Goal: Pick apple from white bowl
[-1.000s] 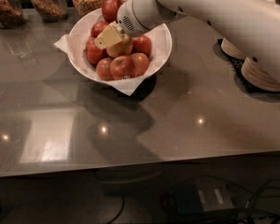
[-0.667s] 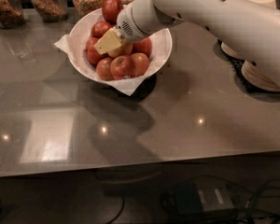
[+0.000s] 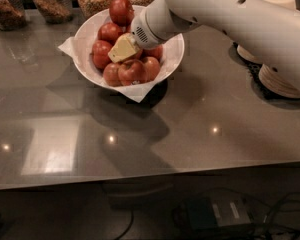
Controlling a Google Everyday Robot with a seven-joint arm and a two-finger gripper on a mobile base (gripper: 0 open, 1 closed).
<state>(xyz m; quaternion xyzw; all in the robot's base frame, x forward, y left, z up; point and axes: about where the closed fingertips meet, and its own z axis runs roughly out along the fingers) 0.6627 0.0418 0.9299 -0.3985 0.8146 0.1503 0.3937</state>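
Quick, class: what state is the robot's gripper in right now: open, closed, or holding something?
The gripper is down among the apples in the white bowl; open, closed or holding cannot be told.

The white bowl (image 3: 175, 56) — glossy, lined with a white napkin (image 3: 67, 47) — holds dark red apples (image 3: 121, 10), some flecked with tan. The gripper (image 3: 122, 48), pale yellow-cream, sits over the pile on a white arm (image 3: 230, 14) dotted with dark holes. The counter (image 3: 190, 129) is grey-brown — the stacked bowls (image 3: 277, 81) tan.
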